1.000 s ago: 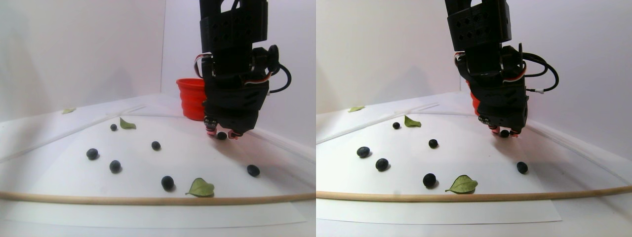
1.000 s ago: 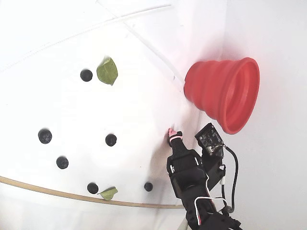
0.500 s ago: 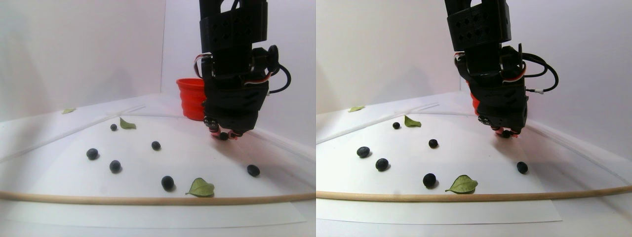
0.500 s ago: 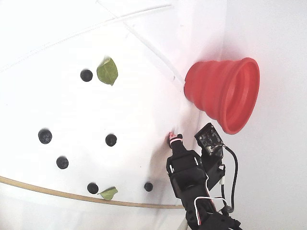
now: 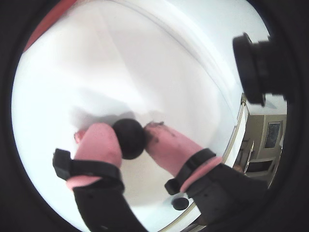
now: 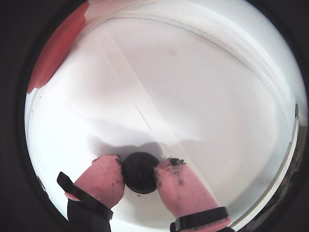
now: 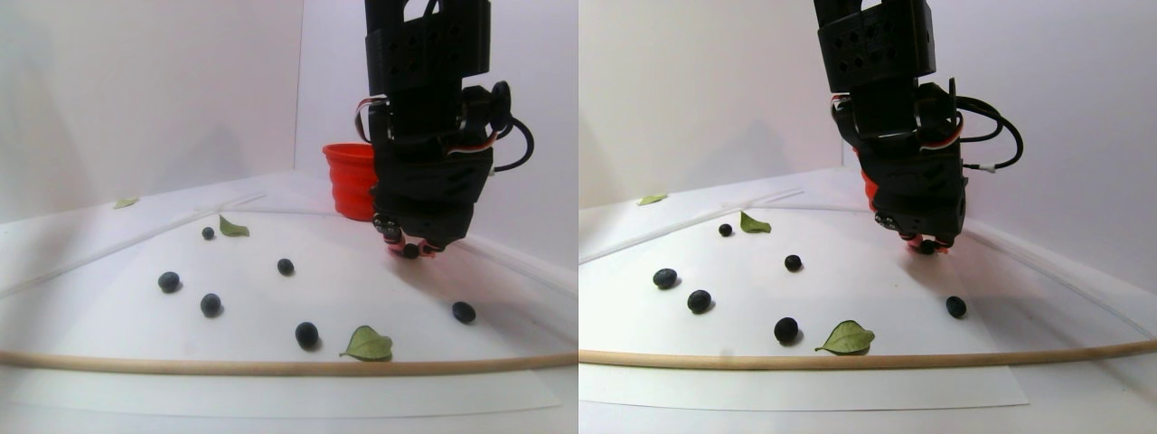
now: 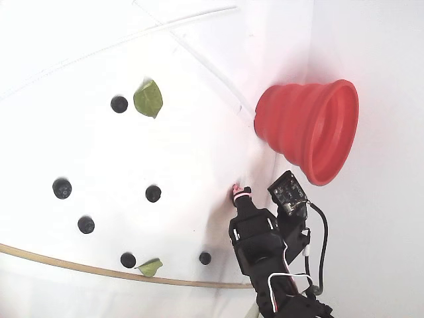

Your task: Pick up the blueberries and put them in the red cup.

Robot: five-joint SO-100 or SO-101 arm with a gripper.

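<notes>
The black two-finger gripper (image 6: 140, 180) with pink rubber pads (image 6: 102, 180) is closed on one small, matte, dark blue-black blueberry (image 6: 140, 172). Both wrist views show the berry pinched squarely between the tips, low over the white paper sheet (image 7: 271, 298), a hold that looks ready for lifting. The bright red ribbed silicone cup (image 8: 306, 129) stands just beyond the gripper, so the carry should be short. Six loose blueberries (image 8: 153, 193) lie apart on the paper's other side. In the fixed view the arm hides the held berry, and the stereo pair shows only a dark speck at the tips.
</notes>
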